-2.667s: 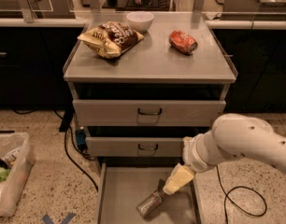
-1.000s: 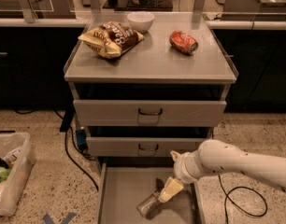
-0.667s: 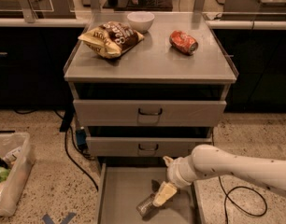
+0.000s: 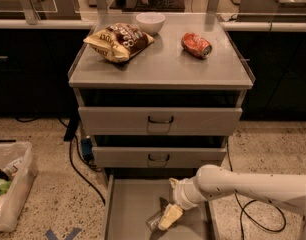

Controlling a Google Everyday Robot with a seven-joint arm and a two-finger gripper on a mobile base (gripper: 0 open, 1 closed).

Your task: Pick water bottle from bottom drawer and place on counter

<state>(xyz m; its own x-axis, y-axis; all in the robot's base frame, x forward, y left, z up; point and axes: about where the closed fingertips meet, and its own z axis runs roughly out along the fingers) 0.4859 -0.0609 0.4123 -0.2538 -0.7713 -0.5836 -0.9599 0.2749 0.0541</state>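
The bottom drawer (image 4: 130, 209) is pulled open at the foot of the grey cabinet. The water bottle (image 4: 156, 220) lies on its floor near the front, mostly hidden behind my gripper. My gripper (image 4: 169, 218) reaches in from the right on a white arm and sits low in the drawer, right over the bottle. The counter (image 4: 163, 66) is the steel top of the cabinet, well above.
On the counter lie a chip bag (image 4: 118, 40), a white bowl (image 4: 150, 22) and a crushed red soda can (image 4: 196, 45). Two upper drawers with loop handles (image 4: 160, 120) are slightly open. A clear bin (image 4: 8, 189) stands on the floor at left. Cables (image 4: 78, 169) run beside the cabinet.
My arm has swung left and down into the bottom drawer, bringing the gripper from right of the bottle to directly over it. The bottle has not moved.
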